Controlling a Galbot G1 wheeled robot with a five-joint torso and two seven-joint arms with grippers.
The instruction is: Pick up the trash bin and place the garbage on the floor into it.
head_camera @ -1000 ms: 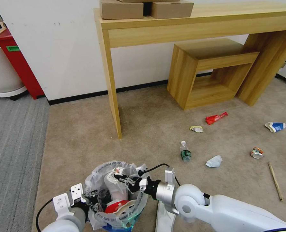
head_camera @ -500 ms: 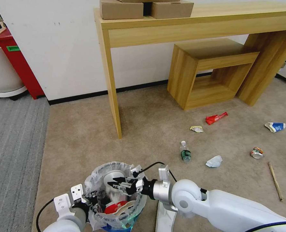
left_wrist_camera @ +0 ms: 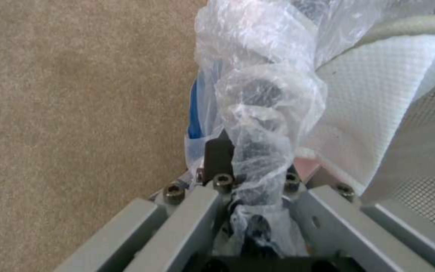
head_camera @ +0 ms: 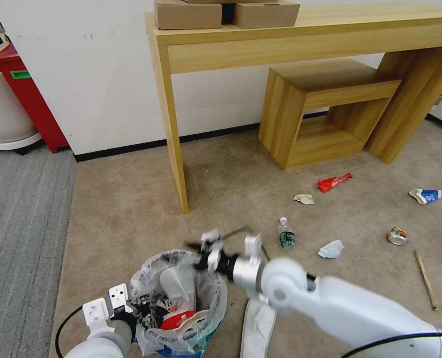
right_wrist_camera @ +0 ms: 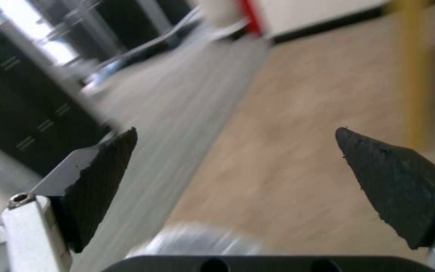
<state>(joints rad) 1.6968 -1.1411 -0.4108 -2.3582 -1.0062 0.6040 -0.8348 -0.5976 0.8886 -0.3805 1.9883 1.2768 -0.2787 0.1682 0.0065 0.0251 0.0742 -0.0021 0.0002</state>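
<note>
The trash bin (head_camera: 153, 281), lined with a crinkled clear bag, is at the bottom of the head view, and my left gripper (head_camera: 140, 309) is shut on its left rim. In the left wrist view that left gripper (left_wrist_camera: 250, 158) pinches rim and bag (left_wrist_camera: 263, 98). A white slipper (head_camera: 177, 284) and a red wrapper (head_camera: 180, 319) lie inside. My right gripper (head_camera: 197, 247) hovers open and empty above the far rim, its fingertips (right_wrist_camera: 104, 170) wide apart. A second white slipper (head_camera: 257, 325) lies on the floor (head_camera: 126, 214) under the right arm. Farther right lie a bottle (head_camera: 286, 233), crumpled paper (head_camera: 330, 248), red wrapper (head_camera: 334, 182), can (head_camera: 397, 235), carton (head_camera: 425, 195) and stick (head_camera: 425, 279).
A wooden console table leg (head_camera: 177, 159) stands ahead of the bin, with a wooden cube shelf (head_camera: 325, 109) under the table to the right. Cardboard boxes (head_camera: 188, 15) sit on top. Grey ribbed carpet (head_camera: 22, 238) and a red cabinet (head_camera: 29, 99) are on the left.
My right gripper let go of the white slipper inside the bin, then rose out above the far rim. The slipper now rests in the bin. The left gripper kept its hold.
</note>
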